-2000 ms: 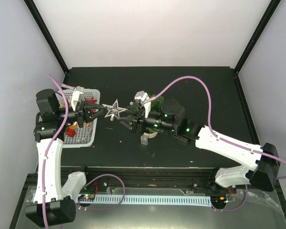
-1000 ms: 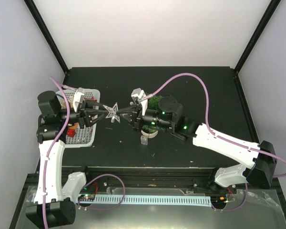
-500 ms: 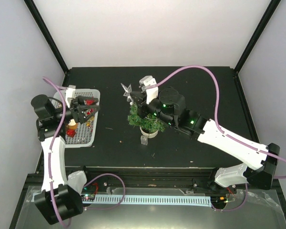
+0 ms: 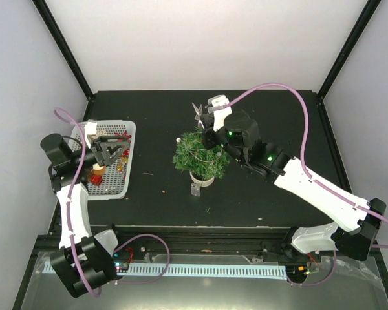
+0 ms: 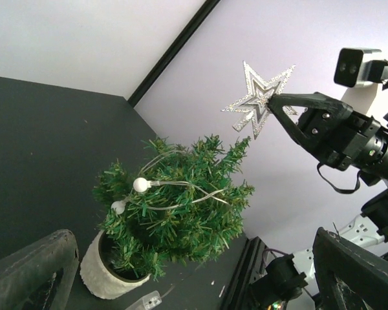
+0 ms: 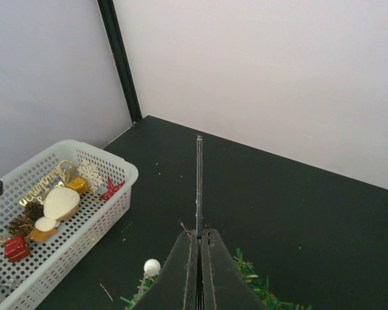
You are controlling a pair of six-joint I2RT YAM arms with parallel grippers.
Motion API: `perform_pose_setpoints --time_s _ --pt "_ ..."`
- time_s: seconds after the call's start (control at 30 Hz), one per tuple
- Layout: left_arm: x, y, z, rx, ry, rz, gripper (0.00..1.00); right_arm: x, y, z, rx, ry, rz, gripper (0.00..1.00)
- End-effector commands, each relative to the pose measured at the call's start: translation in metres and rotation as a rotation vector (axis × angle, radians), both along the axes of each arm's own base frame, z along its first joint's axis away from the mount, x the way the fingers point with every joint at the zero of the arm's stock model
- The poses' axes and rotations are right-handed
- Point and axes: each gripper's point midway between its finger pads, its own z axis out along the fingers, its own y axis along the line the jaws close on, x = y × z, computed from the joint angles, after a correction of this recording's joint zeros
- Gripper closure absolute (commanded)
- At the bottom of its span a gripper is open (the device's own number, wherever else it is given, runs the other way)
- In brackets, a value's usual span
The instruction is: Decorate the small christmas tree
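Finding the small christmas tree (image 4: 202,157) standing upright in a cream pot (image 4: 202,179) near the middle of the dark worktop (image 4: 265,110). Noticing a thin strand with white beads (image 5: 140,185) draping across the branches, and a small clear piece (image 4: 195,189) lying just beside the pot on the near side.

Pinching a silver glitter star (image 5: 257,98) by one of its points with the right end effector (image 4: 204,119), fingers clenched on it. Holding that star above the tree's top, close to the highest twig but apart from it. Showing it edge-on in the right wrist view, rising as a thin line from between the closed fingertips.

Hovering the left end effector (image 4: 113,150) over the white basket (image 4: 126,129) at the worktop's left side, well apart from the tree, with fingers spread wide and grasping nothing. Pointing its camera across at the tree and star.

Spotting in the basket a red gift box (image 6: 16,247), a pinecone (image 6: 19,226), a pale wooden figure (image 6: 57,203) and a white snowflake (image 6: 90,173).
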Motion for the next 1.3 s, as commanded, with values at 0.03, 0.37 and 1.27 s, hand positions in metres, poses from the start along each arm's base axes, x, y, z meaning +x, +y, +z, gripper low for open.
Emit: perform_pose_setpoints --time_s 0.03,0.37,1.27 --pt "-0.031 -0.012 0.008 0.007 -0.061 -0.167 0.01 -0.003 -0.018 0.02 0.009 -0.034 -0.042 0.99" --pt "-0.031 -0.012 0.008 0.007 -0.063 -0.164 0.01 -0.012 -0.036 0.024 0.017 -0.051 -0.066 0.99" --pt "-0.029 -0.012 0.007 0.007 -0.061 -0.158 0.01 -0.017 -0.02 -0.007 0.005 0.029 0.01 0.99"
